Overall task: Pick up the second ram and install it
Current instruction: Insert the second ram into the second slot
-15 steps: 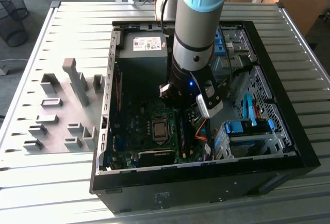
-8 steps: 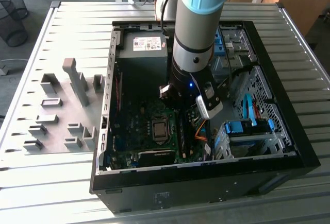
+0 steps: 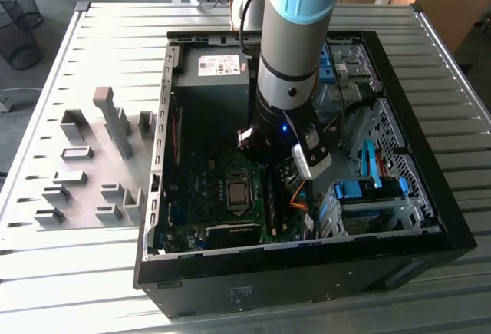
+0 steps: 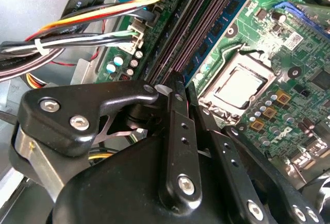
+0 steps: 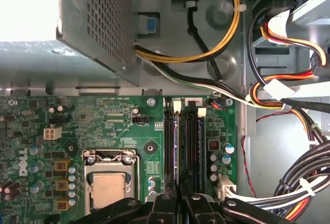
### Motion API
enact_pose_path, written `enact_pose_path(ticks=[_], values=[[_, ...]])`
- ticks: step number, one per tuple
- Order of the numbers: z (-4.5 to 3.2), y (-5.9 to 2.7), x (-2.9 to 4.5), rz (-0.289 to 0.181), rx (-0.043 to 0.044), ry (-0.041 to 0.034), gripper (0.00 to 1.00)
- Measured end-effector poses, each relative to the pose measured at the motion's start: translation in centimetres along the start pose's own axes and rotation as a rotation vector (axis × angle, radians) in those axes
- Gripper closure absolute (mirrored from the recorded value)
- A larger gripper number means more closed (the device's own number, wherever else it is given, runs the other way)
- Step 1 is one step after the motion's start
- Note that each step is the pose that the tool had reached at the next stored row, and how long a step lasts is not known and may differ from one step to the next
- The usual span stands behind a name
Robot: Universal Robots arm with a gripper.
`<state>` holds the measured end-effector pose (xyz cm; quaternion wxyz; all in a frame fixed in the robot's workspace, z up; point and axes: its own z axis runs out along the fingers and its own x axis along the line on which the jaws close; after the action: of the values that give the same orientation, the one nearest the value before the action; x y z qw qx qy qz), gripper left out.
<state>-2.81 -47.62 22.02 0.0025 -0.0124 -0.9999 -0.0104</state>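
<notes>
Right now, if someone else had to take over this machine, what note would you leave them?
Gripper: down inside the open computer case, right over the memory slots. Whether it grips anything cannot be told.
Ram: one blue ram stick stands in a slot beside the processor socket. Whether it is the second one is unclear.
Done: the gripper is at the slots.
Left: full seating of the stick is not confirmed.

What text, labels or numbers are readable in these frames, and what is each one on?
No text is clear enough to quote.
White sticker on the power supply: print too small to read.
Motherboard lettering in the first wrist view: too small or blurred.
Small white label on the motherboard: unreadable.
</notes>
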Motion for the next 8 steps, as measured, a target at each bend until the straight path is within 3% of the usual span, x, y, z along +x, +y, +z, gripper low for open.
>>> enact_pose_path(ticks=[8], values=[[0.41, -0.11, -0.1, 0.001, -0.0001, 0.0, 0.86]])
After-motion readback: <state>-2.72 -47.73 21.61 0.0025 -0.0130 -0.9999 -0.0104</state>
